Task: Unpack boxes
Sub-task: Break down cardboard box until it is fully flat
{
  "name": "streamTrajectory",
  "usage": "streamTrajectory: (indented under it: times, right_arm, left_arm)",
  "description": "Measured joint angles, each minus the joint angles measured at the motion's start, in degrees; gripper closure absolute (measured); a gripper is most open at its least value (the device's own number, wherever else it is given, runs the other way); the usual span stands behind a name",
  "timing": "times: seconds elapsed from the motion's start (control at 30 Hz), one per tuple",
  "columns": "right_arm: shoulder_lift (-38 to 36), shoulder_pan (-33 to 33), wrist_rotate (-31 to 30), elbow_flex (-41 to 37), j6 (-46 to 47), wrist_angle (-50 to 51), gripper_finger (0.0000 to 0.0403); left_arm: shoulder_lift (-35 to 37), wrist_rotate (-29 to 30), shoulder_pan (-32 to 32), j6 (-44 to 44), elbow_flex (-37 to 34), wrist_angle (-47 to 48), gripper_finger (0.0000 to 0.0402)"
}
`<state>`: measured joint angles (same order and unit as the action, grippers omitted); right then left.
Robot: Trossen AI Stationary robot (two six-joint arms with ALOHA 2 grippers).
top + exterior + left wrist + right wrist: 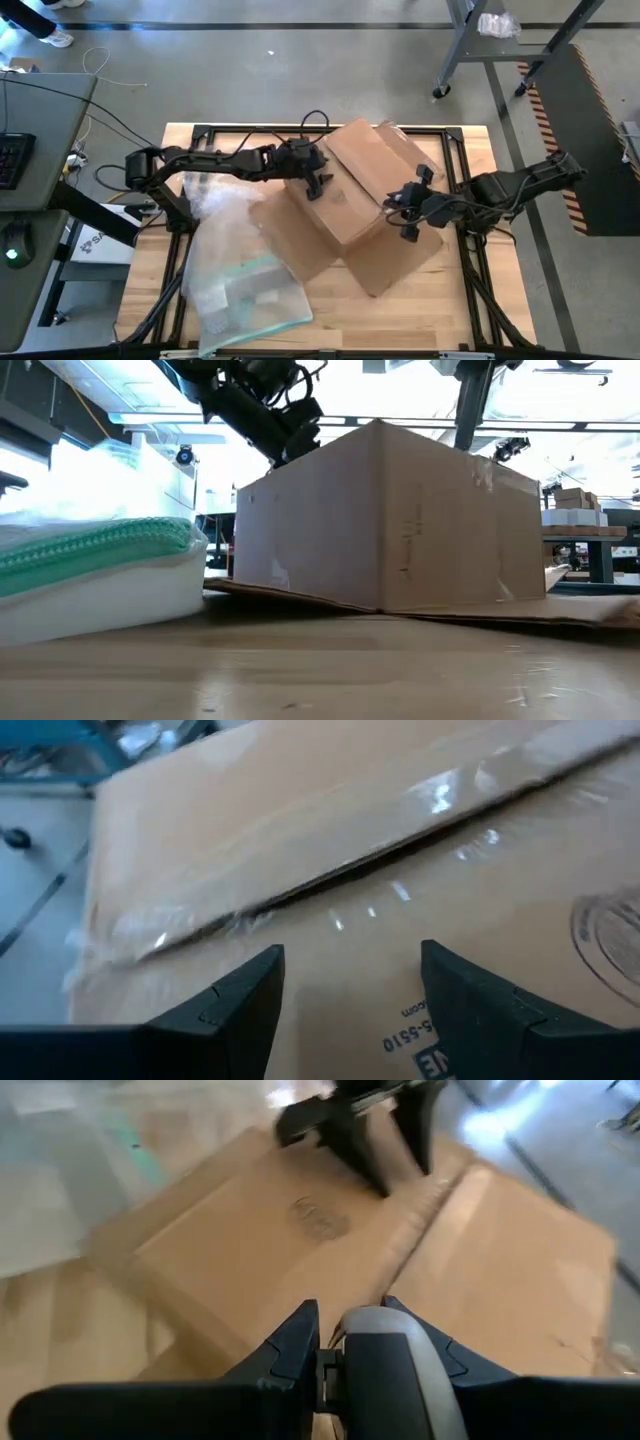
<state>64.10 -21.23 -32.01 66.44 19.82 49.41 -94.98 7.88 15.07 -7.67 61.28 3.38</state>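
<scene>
Bare tabletop (330, 670) runs up to the box (400, 520) in the low view. Box sits mid-table, turned at an angle, brown corrugated, w/ flaps splayed flat on the wood around its base. Top face shows a taped seam running across it, slightly gapped in the left wrist view; contents can't be seen from any view.

Left gripper (318, 181) is over the box's top on its left side, fingers (240, 1005) spread apart, released, holding nothing, tips just above the cardboard near the seam and some printed text.

Right gripper (407, 207) is at the box's right edge. Its fingers (292, 1350) look pinched close together around a grey and black handheld tool.

Left of the box: clear bubble wrap (222, 205) beside it, then a flat clear pouch (250, 295) w/ teal edge toward the front-left corner, apparently w/ small pale items inside, too unclear to name. Pouch is near the box's front flap, maybe touching.
</scene>
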Motion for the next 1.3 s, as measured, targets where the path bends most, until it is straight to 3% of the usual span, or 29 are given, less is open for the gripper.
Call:
streamTrajectory:
  times: [0.37,0.43,0.53,0.7,0.87,1.07,1.3]
  right_arm:
    - [0.1,-2.3,4.1,3.2,3.6,7.1,0.0334]
    - [-0.1,-3.5,8.5,4.9,4.4,9.7,0.0334]
    - [0.1,-5.0,9.9,8.1,4.2,11.0,0.0334]
    - [-0.2,-7.3,4.0,9.2,4.4,12.0,0.0334]
    - [-0.8,-7.3,0.1,4.8,6.2,12.1,0.0334]
    - [-0.8,-7.0,-2.1,-1.9,6.6,6.2,0.0334]
    - [-1.0,-7.0,-0.3,-2.9,-4.3,-8.1,0.0334]
  left_arm:
    - [-2.5,-2.3,2.0,1.8,0.0,-1.6,0.0188]
    - [-2.4,-2.2,2.1,1.7,0.0,-1.2,0.0188]
    - [-2.4,-0.8,2.3,1.7,0.0,-1.0,0.0188]
    - [-2.4,0.1,2.2,1.7,0.0,-1.1,0.0188]
    - [-1.7,0.3,1.7,1.7,0.0,-1.4,0.0188]
    - [3.2,0.3,0.3,1.1,-0.3,-0.7,0.0188]
    - [10.7,0.2,-2.5,-3.2,-0.4,-1.3,0.0188]
